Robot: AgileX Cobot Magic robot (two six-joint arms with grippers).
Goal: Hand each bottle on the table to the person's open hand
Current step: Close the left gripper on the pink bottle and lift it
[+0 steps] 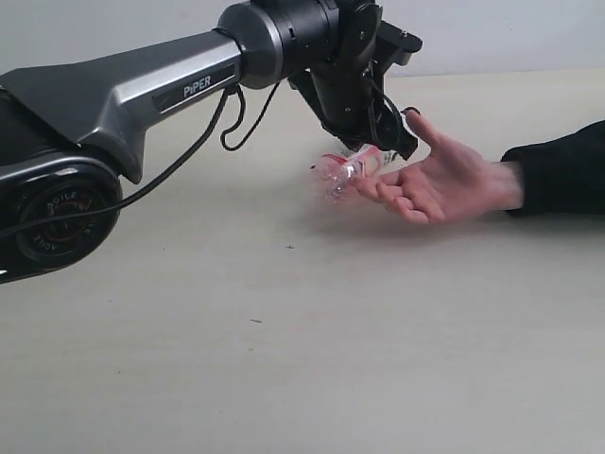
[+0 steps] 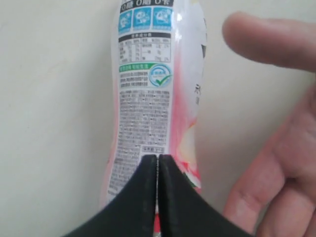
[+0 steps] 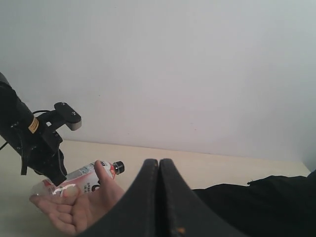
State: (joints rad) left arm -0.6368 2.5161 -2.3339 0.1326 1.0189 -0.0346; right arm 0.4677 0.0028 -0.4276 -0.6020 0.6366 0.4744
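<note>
Bottle [image 1: 352,170], pink-labelled, lies on the surface beside the person's open hand [image 1: 440,180], left tool [image 1: 405,147] just above. Left wrist view: that tool's tips pressed together, bottle beyond them, unpinched. Right wrist view: right tool [image 3: 159,165] pressed together, empty.

You'll see the bottle [image 2: 153,89] is clear, shiny plastic wrapped in a glossy printed film label that catches the light. The counter [image 1: 284,378] looks matt and smooth, with a faint wood grain. The left arm [image 1: 142,90] wears a satin grey casing and a shinier dark joint, and the left end effector [image 2: 158,160] is matt black. The person's sleeve [image 1: 558,175] is soft black cloth.
</note>
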